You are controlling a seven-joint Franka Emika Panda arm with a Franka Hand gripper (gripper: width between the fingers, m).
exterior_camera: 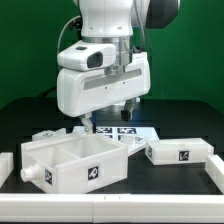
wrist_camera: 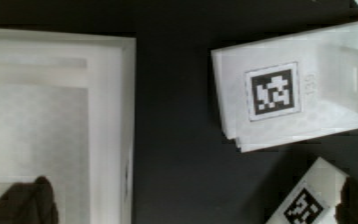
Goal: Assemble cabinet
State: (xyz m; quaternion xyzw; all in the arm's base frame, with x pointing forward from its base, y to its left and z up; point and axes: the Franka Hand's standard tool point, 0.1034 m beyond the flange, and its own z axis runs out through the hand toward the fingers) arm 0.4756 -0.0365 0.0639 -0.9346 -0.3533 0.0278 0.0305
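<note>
Two fingers of the tool (exterior_camera: 108,116) stand spread wide, gripping nothing, above the gap between cabinet box (wrist_camera: 51,100) and panel (wrist_camera: 300,90).

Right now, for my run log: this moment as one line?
gripper: open, holding nothing | cabinet box: open side up, untouched | loose panel: apart, exterior view's right

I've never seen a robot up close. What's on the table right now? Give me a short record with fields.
Robot hand: gripper open, holding nothing, pointing down behind the box
Biggest part: white cabinet box, open on top, front, toward the exterior view's left
Loose part: white panel with a tag, on the exterior view's right, apart from the box
Fixed item: marker board, flat behind the box
Surface: dark table
</note>
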